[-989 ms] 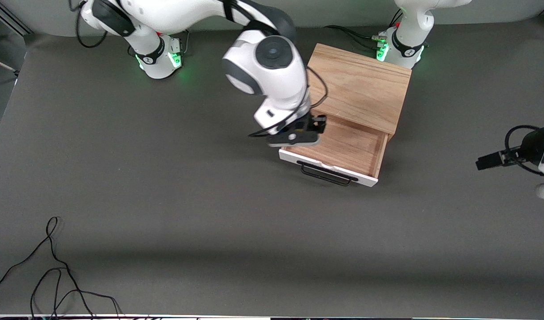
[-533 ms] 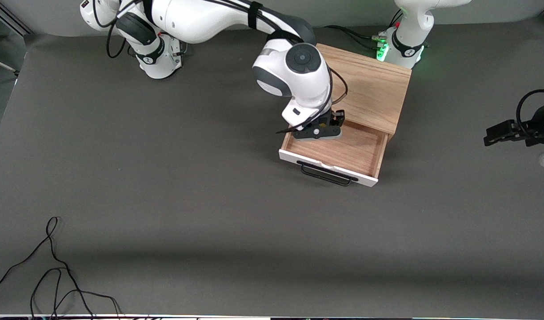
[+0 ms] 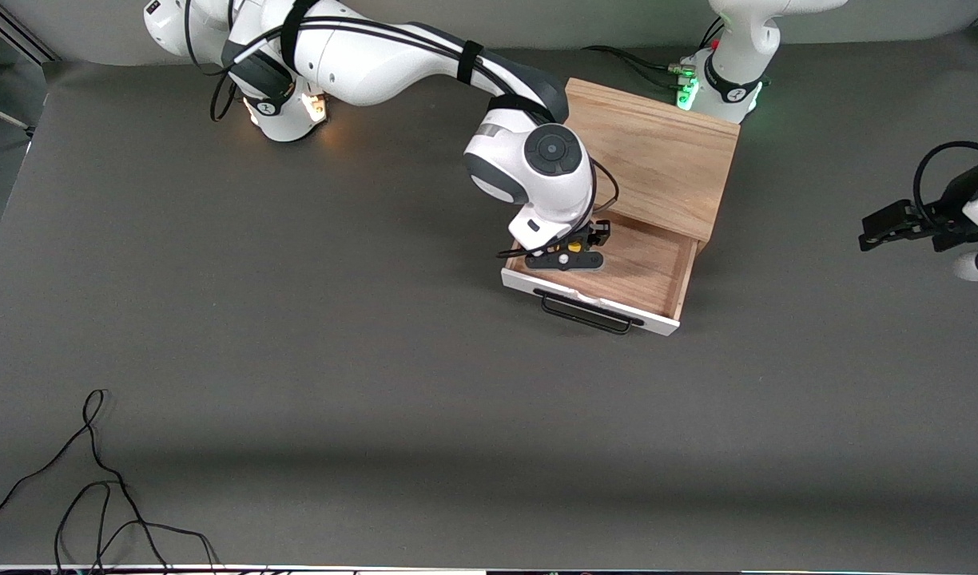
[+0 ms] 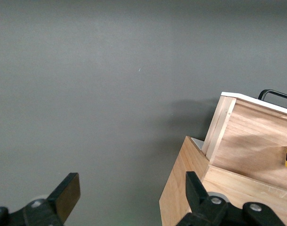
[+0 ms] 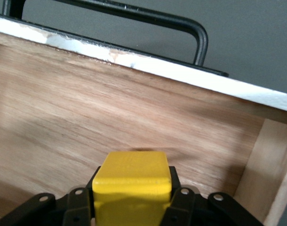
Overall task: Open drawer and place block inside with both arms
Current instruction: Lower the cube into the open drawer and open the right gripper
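Over drawer (image 3: 633,275): block (image 5: 132,186) in right claw (image 5: 132,200)

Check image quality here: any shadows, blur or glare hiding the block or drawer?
Front view: even light, a soft shadow band low on the table; the right gripper and arm hide most of the block. Right wrist view: block sharp, casting a faint shadow on the drawer floor. Left wrist view: left gripper fingers slightly soft; no glare.

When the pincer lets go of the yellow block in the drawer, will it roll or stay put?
The block looks flat-faced with rounded edges, so it likely won't roll. It seems rigid, keeping its shape in the shut right pincer. The drawer floor looks flat, so it should settle.
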`<state>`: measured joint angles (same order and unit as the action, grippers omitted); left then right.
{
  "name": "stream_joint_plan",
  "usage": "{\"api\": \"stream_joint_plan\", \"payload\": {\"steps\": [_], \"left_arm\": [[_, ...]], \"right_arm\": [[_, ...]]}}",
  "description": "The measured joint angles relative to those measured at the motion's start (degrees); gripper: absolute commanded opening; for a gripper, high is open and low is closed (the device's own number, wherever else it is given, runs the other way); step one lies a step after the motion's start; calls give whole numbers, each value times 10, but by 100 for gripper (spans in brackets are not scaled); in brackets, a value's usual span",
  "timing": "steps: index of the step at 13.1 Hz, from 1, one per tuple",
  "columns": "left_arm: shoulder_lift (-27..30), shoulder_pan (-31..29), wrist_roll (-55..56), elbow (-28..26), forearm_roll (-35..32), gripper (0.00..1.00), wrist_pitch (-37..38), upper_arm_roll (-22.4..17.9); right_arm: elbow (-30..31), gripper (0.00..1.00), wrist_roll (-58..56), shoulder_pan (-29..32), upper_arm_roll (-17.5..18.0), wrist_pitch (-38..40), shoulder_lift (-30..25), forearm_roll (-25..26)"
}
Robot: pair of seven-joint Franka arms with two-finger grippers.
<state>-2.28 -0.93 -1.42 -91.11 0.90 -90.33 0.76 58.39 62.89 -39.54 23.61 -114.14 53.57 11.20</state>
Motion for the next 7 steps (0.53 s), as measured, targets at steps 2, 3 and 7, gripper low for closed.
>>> {"api": "stream_joint_plan", "payload": {"steps": [2,3,7], "left_arm": [[14,4,4,-14,0,100,-3,1],[18,6,5,-17,0,100,-3,1],[22,11,7,-19,0,100,-3,7]], "right_arm": [[-1,61,6,-2,0,0,0,0],[-1,100,8,-3,0,0,0,3],[-3,100,25,-11,0,-2,1,41]]}}
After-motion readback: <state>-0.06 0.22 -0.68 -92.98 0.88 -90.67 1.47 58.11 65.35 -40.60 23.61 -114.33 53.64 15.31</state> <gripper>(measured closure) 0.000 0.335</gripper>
